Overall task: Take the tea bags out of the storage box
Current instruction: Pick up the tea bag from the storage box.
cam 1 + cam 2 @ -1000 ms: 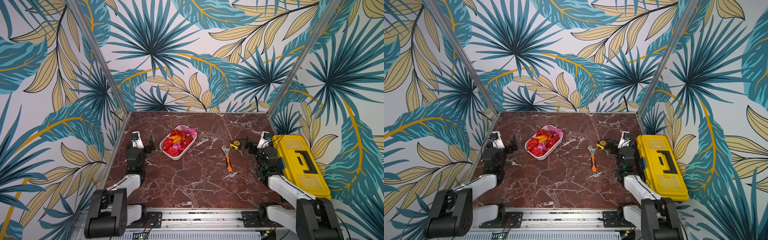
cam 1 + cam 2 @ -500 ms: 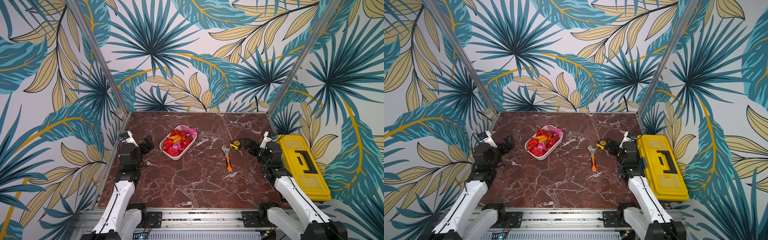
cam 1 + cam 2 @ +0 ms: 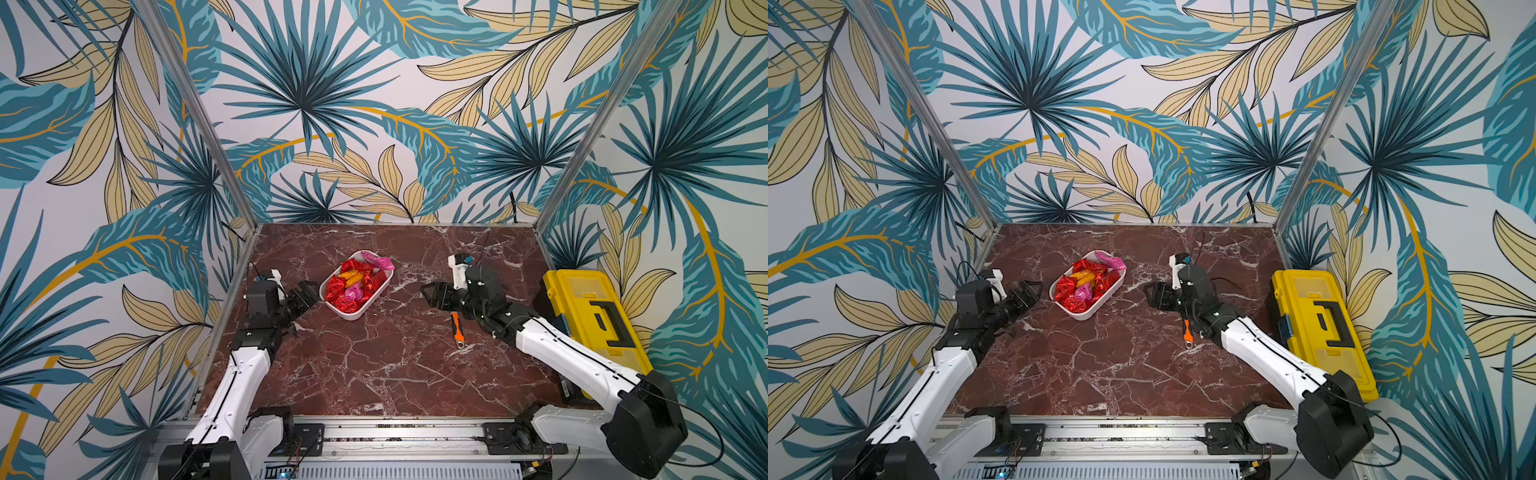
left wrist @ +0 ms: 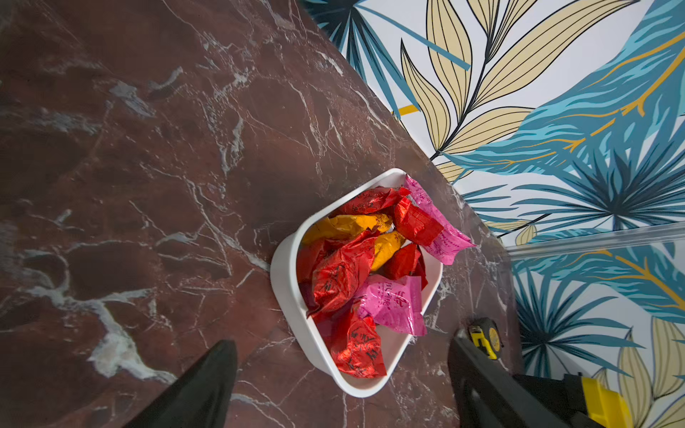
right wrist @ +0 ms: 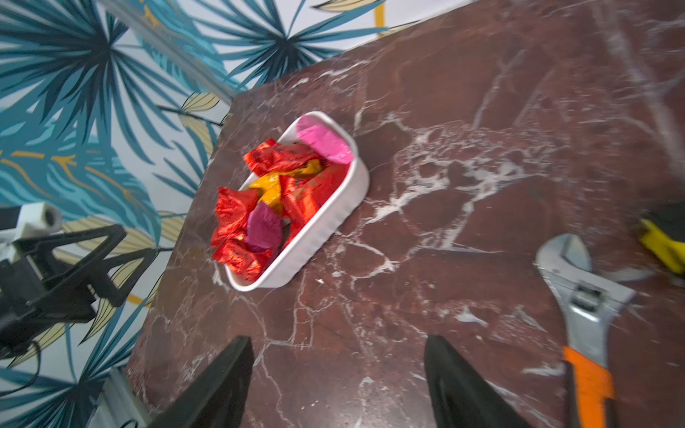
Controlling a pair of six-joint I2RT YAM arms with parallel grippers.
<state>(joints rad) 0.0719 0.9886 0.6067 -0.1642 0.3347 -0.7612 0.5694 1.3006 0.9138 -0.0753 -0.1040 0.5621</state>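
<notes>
The white storage box [image 3: 351, 316] [image 3: 1084, 317] sits left of the table's middle, heaped with red, pink and orange tea bags [image 3: 353, 286] [image 3: 1084, 286]. My left gripper [image 3: 309, 291] [image 3: 1030, 291] is open just left of the box, apart from it. In the left wrist view the open gripper [image 4: 341, 341] frames the near corner of the box [image 4: 285, 274] and its tea bags [image 4: 344, 270]. My right gripper [image 3: 432, 293] [image 3: 1152, 295] hangs open and empty to the box's right. Its wrist view shows the gripper [image 5: 338, 339] over bare marble, with the box [image 5: 326, 222] and tea bags [image 5: 274, 192] further off.
A wrench with an orange handle [image 3: 456, 330] [image 3: 1187, 332] [image 5: 582, 296] lies under my right arm. A yellow tape measure [image 4: 485, 337] [image 5: 663, 241] lies near it. The big yellow toolbox [image 3: 590, 316] [image 3: 1316, 320] stands at the right edge. Patterned walls enclose the table.
Both arms have lifted out of their folded pose and reached inward. The left gripper has come up to the box's left side, and the right gripper has moved left past the wrench.
</notes>
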